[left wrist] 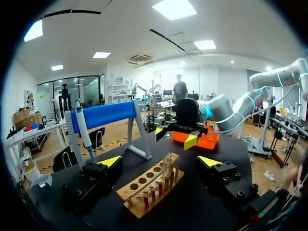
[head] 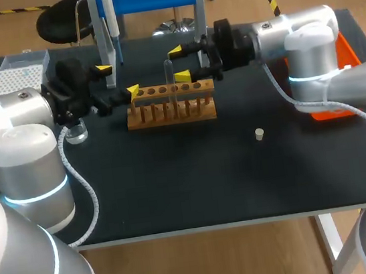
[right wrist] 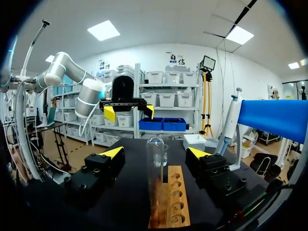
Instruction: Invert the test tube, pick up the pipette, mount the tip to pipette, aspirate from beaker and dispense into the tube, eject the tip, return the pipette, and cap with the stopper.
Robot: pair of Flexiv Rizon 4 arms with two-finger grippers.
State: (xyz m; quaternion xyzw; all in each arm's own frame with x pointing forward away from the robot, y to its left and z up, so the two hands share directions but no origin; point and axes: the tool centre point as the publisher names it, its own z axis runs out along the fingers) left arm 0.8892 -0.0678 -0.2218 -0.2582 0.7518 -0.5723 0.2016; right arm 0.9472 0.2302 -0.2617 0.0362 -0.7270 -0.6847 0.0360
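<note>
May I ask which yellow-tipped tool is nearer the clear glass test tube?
The right tool, beside the clear glass test tube; the left tool is farther.

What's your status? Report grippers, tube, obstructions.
Left gripper open at rack end. Right gripper open, tube between fingers, untouched. Tube upright in rack, round end up. Nothing in the way.

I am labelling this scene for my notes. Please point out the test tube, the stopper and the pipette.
test tube [right wrist: 156,168], right wrist view, middle of its glass wall.
stopper [head: 259,133], head view, its top.
pipette [left wrist: 83,130], left wrist view, white body.
</note>
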